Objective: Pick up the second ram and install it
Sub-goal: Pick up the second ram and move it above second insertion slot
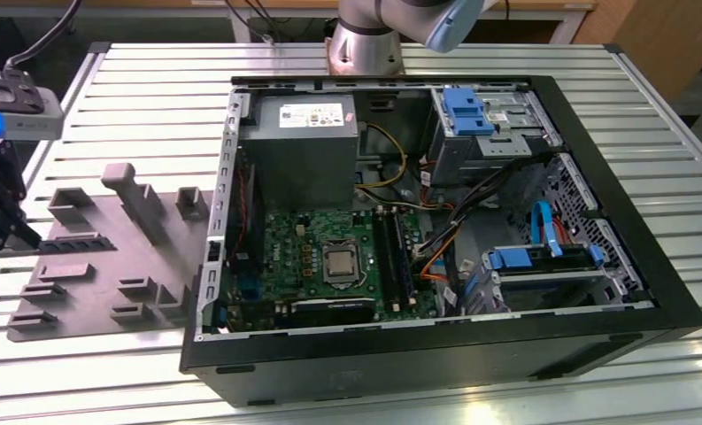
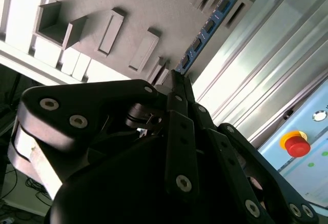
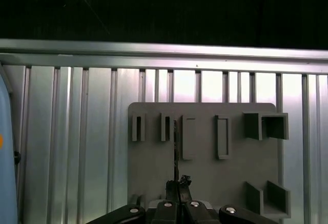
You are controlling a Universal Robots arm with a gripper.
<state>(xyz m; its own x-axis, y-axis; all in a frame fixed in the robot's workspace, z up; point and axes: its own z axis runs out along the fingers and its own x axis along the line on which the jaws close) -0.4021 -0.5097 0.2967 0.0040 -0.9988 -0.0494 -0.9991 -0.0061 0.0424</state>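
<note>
Second ram, the long narrow blue-green circuit-board stick with small black chips, sticks out from the black multi-link gripper. In the first wrist view you see it edge-on as a thin dark line. The fingers are pinched together on 1 end of it and hold nothing else. It hangs over the flat grey slotted holder plate on the ribbed aluminium table, well apart from the open black computer case. Can't tell if it's fully clear of its holder slot.

Risks, my judgement:
- Gripped by 1 end only, the stick could pivot or slip.
- A tilted stick would jam in the long black slots of the green motherboard.
- The orange cables beside those slots could snag you.
</note>
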